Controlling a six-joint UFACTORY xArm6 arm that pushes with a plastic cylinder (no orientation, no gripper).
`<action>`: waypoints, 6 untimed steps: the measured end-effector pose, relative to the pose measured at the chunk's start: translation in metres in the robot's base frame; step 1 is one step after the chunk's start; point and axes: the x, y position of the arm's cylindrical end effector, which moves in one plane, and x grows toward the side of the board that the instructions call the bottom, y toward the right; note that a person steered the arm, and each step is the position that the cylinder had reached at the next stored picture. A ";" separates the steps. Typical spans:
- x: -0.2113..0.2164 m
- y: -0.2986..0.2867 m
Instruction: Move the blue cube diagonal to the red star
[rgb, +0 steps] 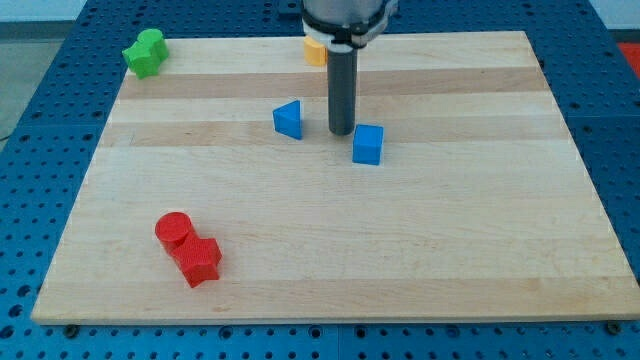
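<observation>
Standing upright near the view's top centre, my rod ends in my tip (341, 132), which sits on the desk (450, 250). There is no claw on this arm, so nothing spreads, presses together or pinches; the rod is plain and straight.

The blue cube (367, 144) lies just to the view's right of my tip and slightly toward the view's bottom, very close, though I cannot tell whether the two touch. A second blue block (288, 119), wedge-like in shape, sits to the view's left of my tip, a little farther off than the cube, so my tip stands between the two blue pieces.

The red star (200, 261) lies well away from my tip, toward the view's bottom left. A red cylinder (172, 231) touches it on its upper-left side, a bit nearer to my tip.

An orange block (314, 51) shows at the view's top edge of the desk, beyond my tip and partly hidden by the arm, so its shape is unclear. A green star and a green cylinder touching it rest at the desk's top-left corner, far to the view's left of my tip.
</observation>
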 end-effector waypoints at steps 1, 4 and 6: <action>0.002 0.033; 0.112 0.042; 0.064 0.033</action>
